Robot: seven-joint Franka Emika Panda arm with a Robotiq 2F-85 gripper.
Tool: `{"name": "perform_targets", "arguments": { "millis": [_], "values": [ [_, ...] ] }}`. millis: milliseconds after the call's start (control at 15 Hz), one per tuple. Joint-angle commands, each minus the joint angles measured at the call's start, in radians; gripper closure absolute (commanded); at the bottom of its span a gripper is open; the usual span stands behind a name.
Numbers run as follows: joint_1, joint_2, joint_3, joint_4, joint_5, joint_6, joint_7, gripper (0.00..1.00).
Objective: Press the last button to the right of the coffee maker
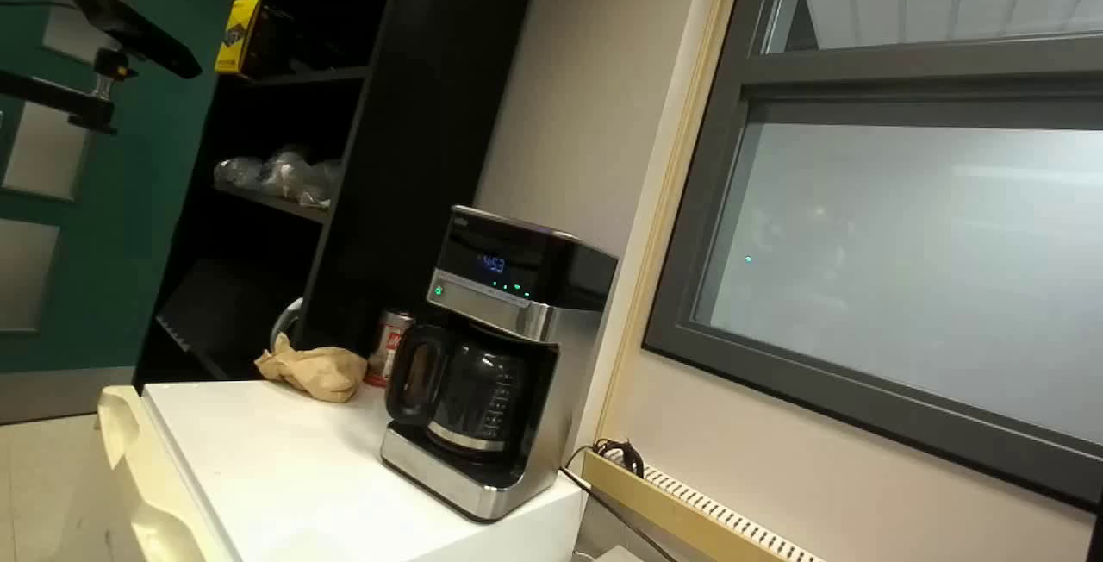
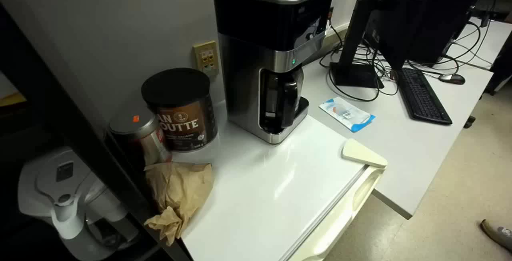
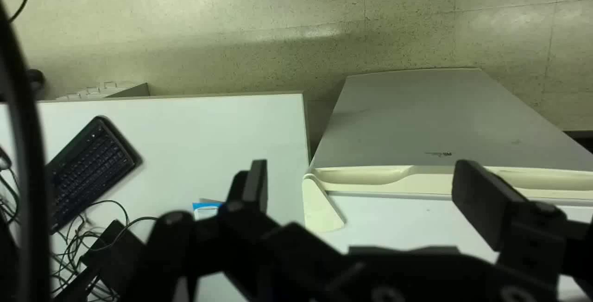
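The coffee maker is black and silver and stands upright on a white cabinet top; it also shows in an exterior view. Its bluish display is lit. A green-lit round button sits at the left end of the silver strip, and several small green lights run toward the right. The dark carafe is in place. My gripper is open with nothing between its fingers, seen over the cabinet's front edge. The gripper shows in neither exterior view. The coffee maker is out of the wrist view.
The white cabinet top also bears a brown paper bag, a dark coffee tub and a can. A desk beside it holds a monitor, keyboard, cables and a packet. A window is behind.
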Motion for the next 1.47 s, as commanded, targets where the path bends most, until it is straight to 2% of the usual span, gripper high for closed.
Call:
{"name": "perform_targets", "arguments": {
  "millis": [0,467,733,1067,1133,1267,1400],
  "values": [
    [0.034,0.006,-0.031,0.001,-0.015,-0.003,0.013,0.0],
    [0.029,0.016,-0.03,0.004,-0.036,-0.005,0.011,0.0],
    [0.001,0.075,-0.027,0.022,-0.223,-0.024,0.002,0.0],
    [-0.012,0.17,-0.057,0.04,-0.517,-0.025,-0.047,0.01],
    [-0.013,0.192,-0.066,0.045,-0.579,-0.018,-0.05,0.26],
    [-0.002,0.227,-0.096,0.051,-0.686,0.007,-0.057,0.27],
    [0.008,0.258,-0.128,0.053,-0.794,0.06,-0.073,0.42]
  ]
}}
